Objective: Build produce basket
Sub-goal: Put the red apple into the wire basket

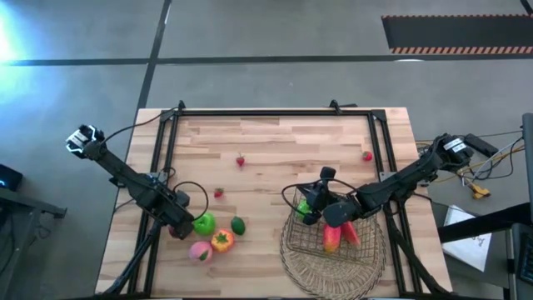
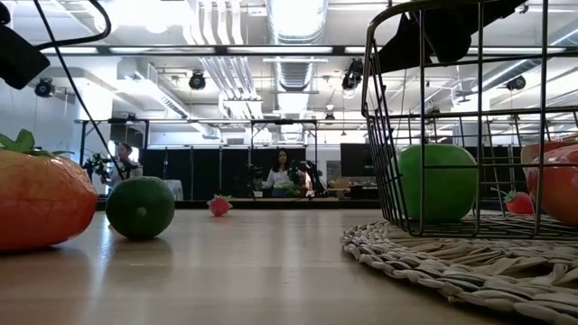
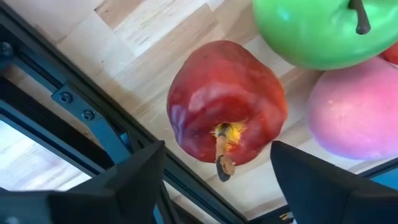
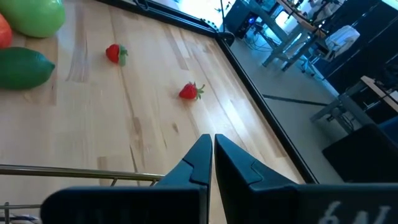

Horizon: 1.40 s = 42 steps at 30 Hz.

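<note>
My left gripper (image 1: 179,223) is open at the near left, low over a red apple (image 3: 227,102). Its fingers (image 3: 134,180) stand on either side of the apple's stem end, apart from it. A green apple (image 1: 203,222), a pink fruit (image 1: 200,251), an orange fruit (image 1: 221,241) and a lime (image 1: 238,224) lie beside it on the table. My right gripper (image 1: 310,208) is shut and empty above the far left rim of the wire basket (image 1: 333,237). The basket stands on a woven mat (image 1: 333,267) and holds a green apple (image 2: 438,183) and long reddish pieces (image 1: 341,233).
Small strawberries lie loose on the wood, at mid table (image 1: 218,192), farther back (image 1: 241,161) and at the far right (image 1: 367,155). Black frame rails (image 1: 162,158) run along the table's left, far and right sides. People sit in the room beyond (image 2: 282,176).
</note>
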{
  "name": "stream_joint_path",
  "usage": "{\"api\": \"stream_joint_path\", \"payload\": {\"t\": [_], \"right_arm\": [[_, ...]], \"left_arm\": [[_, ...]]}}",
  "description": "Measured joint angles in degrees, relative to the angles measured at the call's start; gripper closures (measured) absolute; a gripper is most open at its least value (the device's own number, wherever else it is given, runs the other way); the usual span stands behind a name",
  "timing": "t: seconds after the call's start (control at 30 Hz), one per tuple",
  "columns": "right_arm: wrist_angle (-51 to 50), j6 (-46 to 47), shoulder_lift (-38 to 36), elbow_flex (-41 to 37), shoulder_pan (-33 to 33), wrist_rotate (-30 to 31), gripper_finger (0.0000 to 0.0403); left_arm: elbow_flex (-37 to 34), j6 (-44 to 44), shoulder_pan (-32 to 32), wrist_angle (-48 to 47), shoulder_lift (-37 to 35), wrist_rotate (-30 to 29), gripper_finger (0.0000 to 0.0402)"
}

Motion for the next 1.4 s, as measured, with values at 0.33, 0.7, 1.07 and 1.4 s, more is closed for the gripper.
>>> {"api": "stream_joint_path", "payload": {"t": [0.33, 0.7, 1.07, 1.4], "right_arm": [[0.1, 0.0, 0.0, -0.1, 0.0, 0.0, 0.0392], [0.8, 0.0, 0.0, -0.4, 0.0, 0.0, 0.0392], [0.8, 1.0, 0.0, -0.9, 0.0, 0.0, 0.0392], [0.7, 0.9, -0.2, -0.9, 0.1, 0.0, 0.0392]], "left_arm": [[0.1, 0.0, 0.0, -0.1, 0.0, 2.0, 0.0203], [0.1, 1.9, 0.0, -1.1, -0.2, 0.8, 0.0261], [0.1, 1.9, 0.0, -1.0, -0.2, 0.0, 0.0268], [0.1, 1.9, 0.0, -0.5, -0.1, 0.0, 0.028]]}}
